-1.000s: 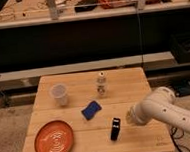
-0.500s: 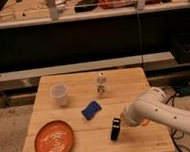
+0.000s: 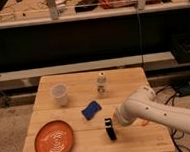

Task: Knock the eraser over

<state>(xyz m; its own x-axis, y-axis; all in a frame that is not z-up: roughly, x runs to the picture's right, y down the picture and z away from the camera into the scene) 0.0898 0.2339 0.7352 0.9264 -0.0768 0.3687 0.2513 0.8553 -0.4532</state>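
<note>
The eraser [image 3: 109, 129], a slim black block with pale marks near its top, leans to the left on the wooden table [image 3: 144, 139], front and centre. My gripper [image 3: 116, 122] sits at the end of the white arm, just right of the eraser's upper part, touching it or nearly so. The arm comes in from the lower right. The gripper's tips are hidden against the arm and the eraser.
A flat blue pad [image 3: 91, 109] lies just behind and left of the eraser. An orange plate [image 3: 54, 139] sits front left, a clear cup [image 3: 60, 94] back left, a small bottle [image 3: 101, 84] back centre. Dark shelving stands behind the table.
The arm has swung left across the table, bringing the gripper from clearly right of the eraser to right beside it. The eraser has begun to tip left.
</note>
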